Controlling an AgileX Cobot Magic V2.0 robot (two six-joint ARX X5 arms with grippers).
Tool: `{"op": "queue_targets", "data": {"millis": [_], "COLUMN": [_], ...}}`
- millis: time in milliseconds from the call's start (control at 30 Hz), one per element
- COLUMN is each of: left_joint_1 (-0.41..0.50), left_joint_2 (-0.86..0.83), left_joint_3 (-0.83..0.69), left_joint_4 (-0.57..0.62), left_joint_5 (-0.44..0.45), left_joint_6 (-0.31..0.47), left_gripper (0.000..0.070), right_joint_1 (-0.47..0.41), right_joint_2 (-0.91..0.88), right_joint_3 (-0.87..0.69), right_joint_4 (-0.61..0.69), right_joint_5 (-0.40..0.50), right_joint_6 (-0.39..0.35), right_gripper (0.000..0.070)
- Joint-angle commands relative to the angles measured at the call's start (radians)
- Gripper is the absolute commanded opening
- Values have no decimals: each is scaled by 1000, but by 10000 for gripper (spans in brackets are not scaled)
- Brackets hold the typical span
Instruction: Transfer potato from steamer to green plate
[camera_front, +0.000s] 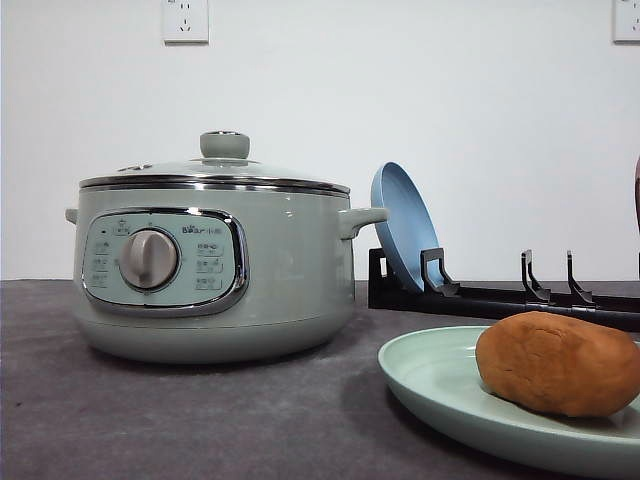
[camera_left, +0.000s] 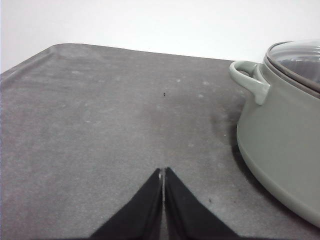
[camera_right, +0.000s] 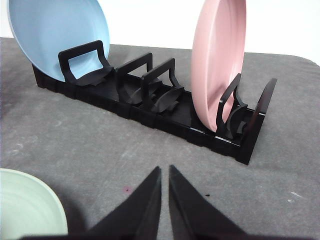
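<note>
Both my grippers are clenched on nothing, the left gripper (camera_left: 163, 181) beside the lidded steamer (camera_front: 215, 260), the right gripper (camera_right: 165, 182) facing the rack (camera_right: 150, 107). Rightward, the potato (camera_front: 556, 362) lies on the green plate (camera_front: 430, 375).

a black dish rack (camera_right: 150, 107) stood on the grey table (camera_front: 180, 420), holding a blue plate (camera_right: 55, 35) and a pink plate (camera_right: 217, 60) upright; two wall sockets (camera_front: 185, 20) sat above.

You have one potato (camera_front: 558, 362), one steamer (camera_front: 215, 260) with one glass lid (camera_front: 218, 168), and three plates: one green plate (camera_front: 440, 385), one blue plate (camera_right: 55, 35) and one pink plate (camera_right: 220, 60). There is one black plate rack (camera_right: 150, 107), and two wall sockets (camera_front: 185, 20).
</note>
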Motion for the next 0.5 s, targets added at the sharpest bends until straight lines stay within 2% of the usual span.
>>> {"op": "queue_targets", "data": {"millis": [0, 467], "left_joint_1": [3, 3], "left_joint_2": [-1, -1], "left_joint_3": [-20, -20], "left_joint_4": [-8, -8], "left_joint_5": [7, 7], "left_joint_6": [0, 0], "left_gripper": [0, 0], "right_joint_1": [-1, -1], "right_joint_2": [-2, -2], "right_joint_3": [-8, -8], "right_joint_4": [5, 21], "right_joint_5": [3, 5], "right_joint_6": [-4, -4], "right_gripper": [15, 15]}}
